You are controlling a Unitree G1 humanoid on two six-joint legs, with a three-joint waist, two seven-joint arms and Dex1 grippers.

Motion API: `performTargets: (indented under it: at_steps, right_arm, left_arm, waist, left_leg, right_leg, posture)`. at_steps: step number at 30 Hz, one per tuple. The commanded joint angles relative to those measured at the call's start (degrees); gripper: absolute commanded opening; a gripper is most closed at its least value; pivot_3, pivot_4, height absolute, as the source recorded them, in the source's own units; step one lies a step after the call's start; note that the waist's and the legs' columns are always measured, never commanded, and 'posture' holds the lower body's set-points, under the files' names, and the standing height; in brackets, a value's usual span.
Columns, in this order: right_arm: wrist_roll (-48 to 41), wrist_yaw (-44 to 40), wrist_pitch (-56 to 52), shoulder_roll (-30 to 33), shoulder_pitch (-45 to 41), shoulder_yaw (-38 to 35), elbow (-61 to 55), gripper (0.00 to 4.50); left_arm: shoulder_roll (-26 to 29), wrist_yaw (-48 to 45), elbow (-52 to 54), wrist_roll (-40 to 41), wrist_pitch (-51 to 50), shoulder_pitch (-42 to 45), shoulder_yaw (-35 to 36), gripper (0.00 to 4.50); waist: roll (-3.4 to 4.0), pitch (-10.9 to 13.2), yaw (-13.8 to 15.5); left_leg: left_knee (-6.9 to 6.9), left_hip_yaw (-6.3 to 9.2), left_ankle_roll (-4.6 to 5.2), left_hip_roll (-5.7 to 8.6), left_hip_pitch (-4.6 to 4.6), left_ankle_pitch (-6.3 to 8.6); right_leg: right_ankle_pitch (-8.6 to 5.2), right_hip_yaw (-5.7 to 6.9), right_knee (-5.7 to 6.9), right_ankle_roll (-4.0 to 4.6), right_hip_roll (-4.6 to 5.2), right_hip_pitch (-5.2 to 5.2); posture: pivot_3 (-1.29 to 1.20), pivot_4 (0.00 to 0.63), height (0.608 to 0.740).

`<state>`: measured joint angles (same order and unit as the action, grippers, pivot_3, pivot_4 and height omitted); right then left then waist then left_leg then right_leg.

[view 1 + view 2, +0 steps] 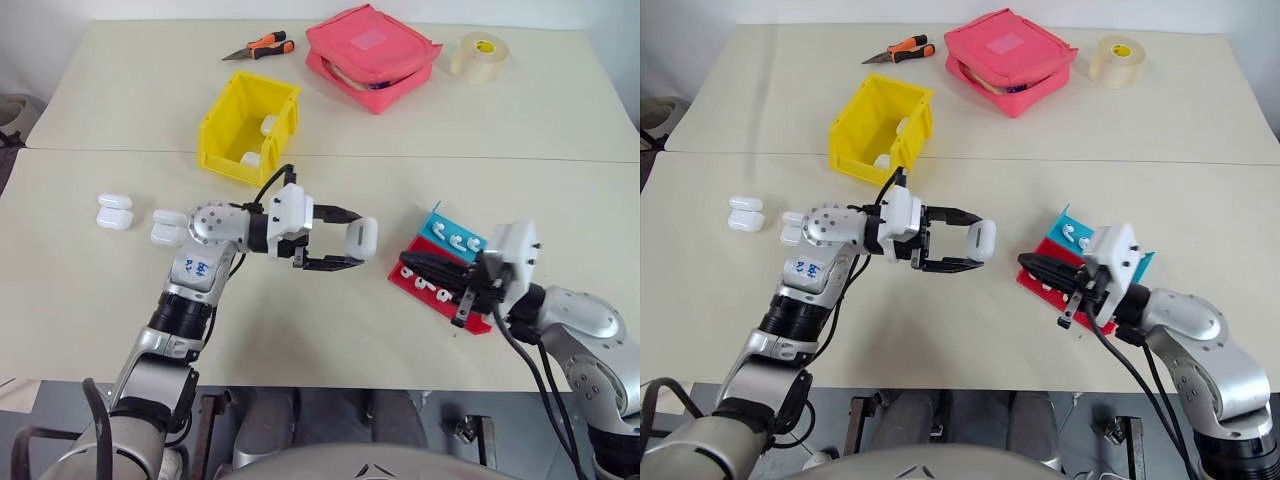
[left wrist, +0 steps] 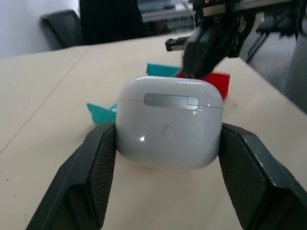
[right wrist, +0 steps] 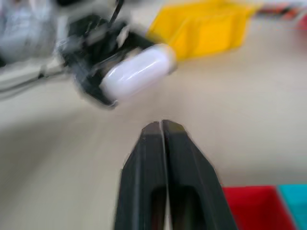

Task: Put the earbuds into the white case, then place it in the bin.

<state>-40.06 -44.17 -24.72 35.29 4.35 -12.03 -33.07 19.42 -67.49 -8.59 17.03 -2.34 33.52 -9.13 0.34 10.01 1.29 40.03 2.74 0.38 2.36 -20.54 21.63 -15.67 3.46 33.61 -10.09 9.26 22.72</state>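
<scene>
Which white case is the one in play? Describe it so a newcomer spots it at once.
Start at the yellow bin on the cream table. Nearer the robot, the left gripper is shut on the white case, holding it clear of the table. The spare cases lie flat, off to the left.

White cases: one clamped at frame centre (image 1: 366, 234), two at left on the table (image 1: 115, 211), two in the one yellow bin (image 1: 248, 127). Earbuds on the red-and-blue tray (image 1: 437, 222), lower right: about six (image 1: 460, 241). Upper frame: one pink pouch (image 1: 371, 54), one tape roll (image 1: 478, 56), one pair of pliers (image 1: 259, 47).

Open tabletop (image 1: 330, 330) (bin (image 1: 248, 126) behind) between claws
</scene>
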Motion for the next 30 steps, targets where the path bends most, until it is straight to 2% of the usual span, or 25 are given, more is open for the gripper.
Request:
performTargets:
  at_steps: [1,5,10,13,18,20,24,30]
  right_arm:
    - [-1.00,-1.69,5.47,-1.29,2.85,-4.07,-3.23,1.27]
    - [0.89,-0.46,10.65,-3.30,4.44,-6.45,-4.84,2.66]
    - [4.96,-0.25,15.10,-3.50,4.64,-5.23,-6.74,4.41]
    - [7.34,0.80,16.34,-4.15,3.82,-2.82,-7.31,4.46]
    - [9.38,0.51,17.11,-3.32,2.95,-1.57,-5.15,4.46]
    - [9.39,0.17,16.58,-2.89,2.38,-1.12,-4.79,4.46]
    - [9.75,0.89,15.74,-2.84,0.66,0.65,-4.72,4.46]
    - [10.06,2.05,14.74,-2.62,-1.06,1.94,-4.91,4.46]
  left_arm:
    - [1.50,2.29,5.02,4.38,-2.58,-3.20,4.51,2.81]
    - [2.15,6.50,8.89,9.51,-4.05,-8.96,11.79,2.81]
    - [1.42,18.44,11.82,11.57,-6.39,-14.52,20.56,2.81]
    - [-1.39,30.00,12.62,12.32,-8.87,-15.35,25.68,2.81]
    - [-1.46,38.38,8.95,14.04,-16.00,-8.87,28.02,2.81]
    - [0.00,40.47,3.81,13.28,-20.20,-3.06,27.66,2.81]
    - [2.87,42.78,-10.57,5.01,-19.43,9.54,22.81,2.81]
    - [3.30,47.07,-28.13,-1.85,-21.98,21.54,18.75,2.81]
  waist:
    - [0.00,0.00,0.00]
    - [0.01,0.00,-0.02]
    - [0.01,0.00,0.03]
    - [0.00,0.00,0.25]
    - [-0.03,0.01,0.40]
    - [-0.04,0.01,0.41]
    - [-0.04,0.01,0.07]
    - [-0.09,0.03,-0.12]
  left_leg:
    - [0.01,0.00,0.00,0.00,0.00,0.00]
    - [0.01,0.01,0.00,-0.02,0.03,0.00]
    - [-0.02,0.38,-0.03,-0.02,0.13,0.02]
    - [-0.01,0.41,-0.03,0.00,0.15,0.02]
    - [0.01,0.46,-0.03,0.05,0.15,0.02]
    - [0.04,0.47,-0.03,0.07,0.16,0.02]
    - [-0.02,0.26,-0.03,0.08,0.20,0.02]
    - [-0.09,-0.12,-0.03,0.07,0.21,0.02]
  right_leg:
    - [0.00,0.00,0.01,0.00,0.00,-0.01]
    - [0.00,-0.02,0.01,0.00,0.00,-0.01]
    - [0.00,-0.14,0.03,0.00,0.00,-0.01]
    - [0.00,-0.17,0.04,0.00,0.01,-0.03]
    - [0.00,-0.15,0.06,0.00,0.02,-0.07]
    - [0.00,-0.14,0.09,0.00,0.01,-0.10]
    - [0.00,-0.12,0.08,0.00,0.00,-0.09]
    - [0.00,0.05,0.04,0.00,0.00,-0.07]
  posture:
    - [0.00,0.150,0.740]
    - [0.00,0.150,0.740]
    - [0.00,0.150,0.740]
    - [0.00,0.150,0.740]
    - [0.00,0.150,0.740]
    - [0.00,0.150,0.740]
    - [0.00,0.150,0.740]
    - [0.00,0.150,0.740]
